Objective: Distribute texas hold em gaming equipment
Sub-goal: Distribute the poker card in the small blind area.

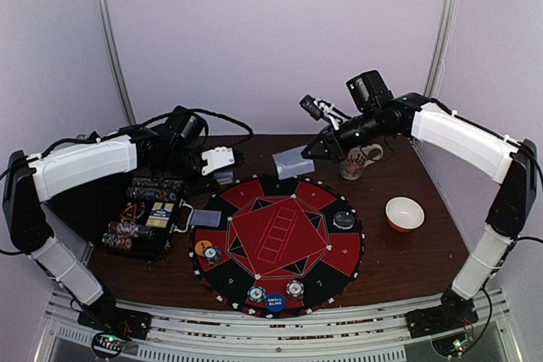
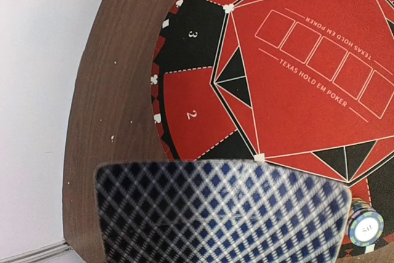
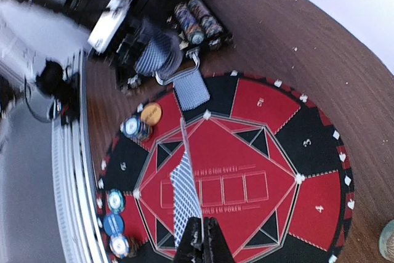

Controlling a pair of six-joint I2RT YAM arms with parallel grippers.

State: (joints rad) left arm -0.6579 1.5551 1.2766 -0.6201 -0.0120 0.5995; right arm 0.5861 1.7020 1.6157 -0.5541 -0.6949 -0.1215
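Note:
My left gripper hovers over the mat's far left edge, shut on a deck of blue-backed playing cards that hides its jaws in the left wrist view. My right gripper is shut on a card, seen nearly edge-on, and holds it above the mat's far edge. One card lies face down on the left seat of the red and black poker mat. An orange button and a chip stack sit at the front left. Two chip stacks flank the blue small blind button. A dark button lies at the right.
A black chip case with rolls of chips stands left of the mat. A patterned mug stands at the back right, close under the right arm. An orange-rimmed white bowl sits right of the mat. Walls close the table in behind.

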